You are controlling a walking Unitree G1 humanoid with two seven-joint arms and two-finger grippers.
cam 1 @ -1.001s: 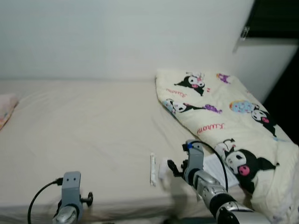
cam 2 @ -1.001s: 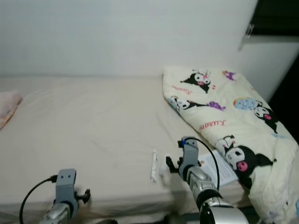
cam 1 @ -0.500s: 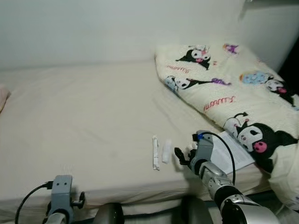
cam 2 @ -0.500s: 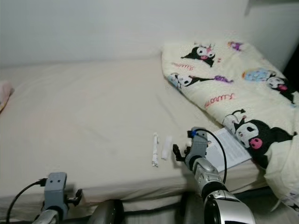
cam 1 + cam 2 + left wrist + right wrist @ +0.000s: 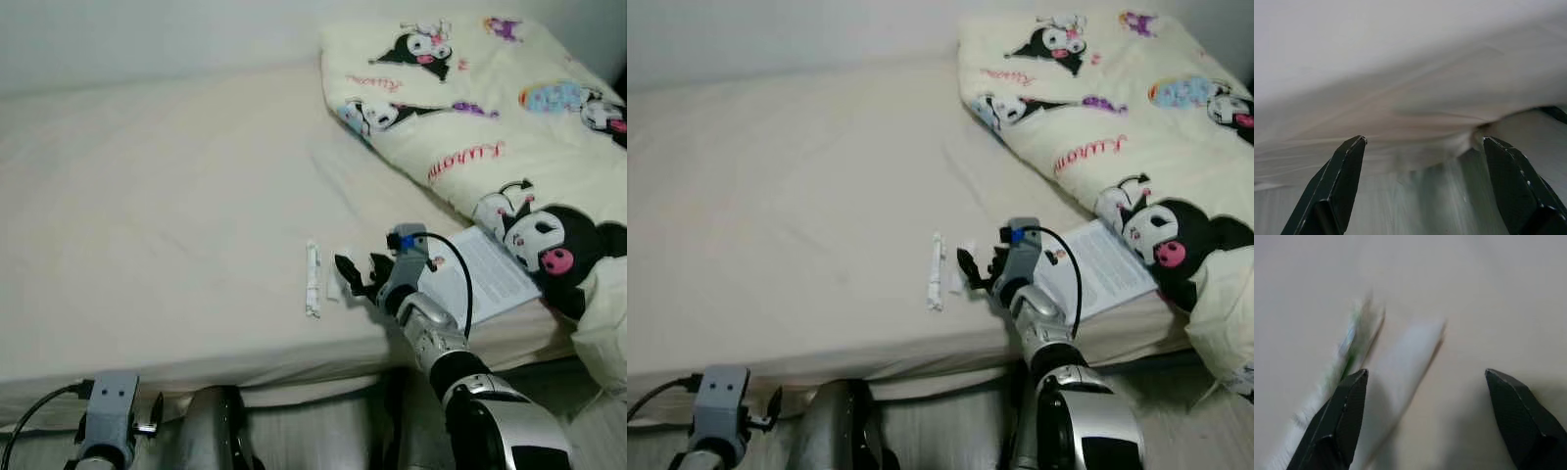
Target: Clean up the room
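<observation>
Across the head views spreads a bed [image 5: 167,196] under a smooth cream sheet with soft creases, set against a pale wall, with light floor showing below its near edge. Heaped at the bed's right end lies a puffy cream quilt [image 5: 490,127] printed with black-and-white cartoon characters and red script, and a printed paper leaflet [image 5: 1097,266] lies flat beside it, close to the mattress edge. Near that same edge lie 2 small bits of litter: a long, thin white wrapper [image 5: 312,279] with crimped ends, and just beside it a shorter, stubbier white wrapper [image 5: 1400,372], blurred in the right wrist view. The right pincer [image 5: 355,277] sits low over the sheet with its 2 black fingers spread wide, holding nothing, its tips right next to the shorter piece; whether they touch it cannot be told. The left pincer [image 5: 1422,183] is down below the mattress edge, also spread wide and empty, pointing at the draped, wrinkled sheet
</observation>
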